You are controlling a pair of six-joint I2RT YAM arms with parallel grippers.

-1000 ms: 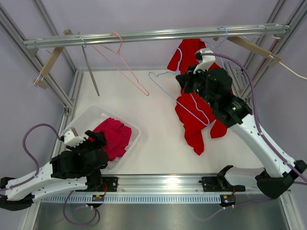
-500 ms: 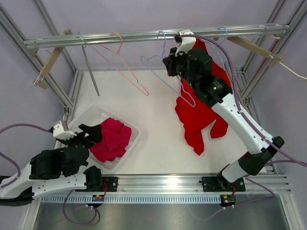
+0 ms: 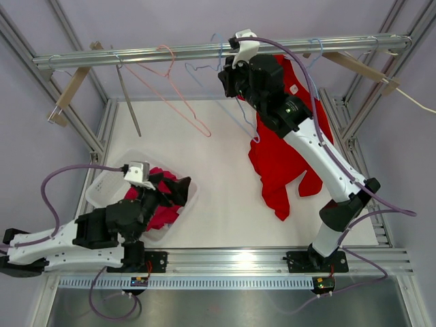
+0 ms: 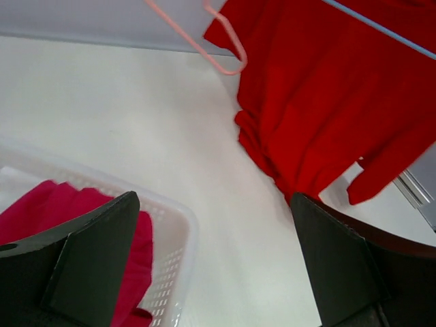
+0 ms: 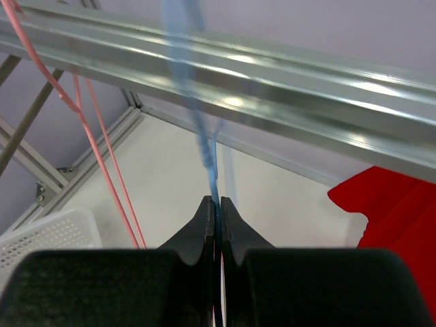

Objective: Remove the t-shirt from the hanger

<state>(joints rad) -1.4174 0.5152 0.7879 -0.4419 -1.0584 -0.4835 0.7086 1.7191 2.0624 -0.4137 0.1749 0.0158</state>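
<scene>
While the right gripper (image 5: 218, 204) clamps a bare pale-blue wire hanger (image 5: 208, 157), the left gripper (image 4: 212, 204) gapes, a red cloth t-shirt (image 3: 276, 170) hanging unremoved.

The t-shirt (image 3: 279, 170) is bright red with a small white patch. The blue hanger (image 5: 204, 146) is pale blue wire, the pink hanger (image 4: 185, 37) salmon pink. The garment (image 4: 41, 211) in the basket is a deeper crimson; the basket (image 4: 174, 225) is translucent white with a perforated lattice wall. The rail (image 3: 136, 56) is bare silver, the table (image 3: 225, 184) white, the walls (image 3: 204, 20) pale lilac. The right arm (image 3: 320, 160) is black and white, the cable (image 3: 88, 165) purple
</scene>
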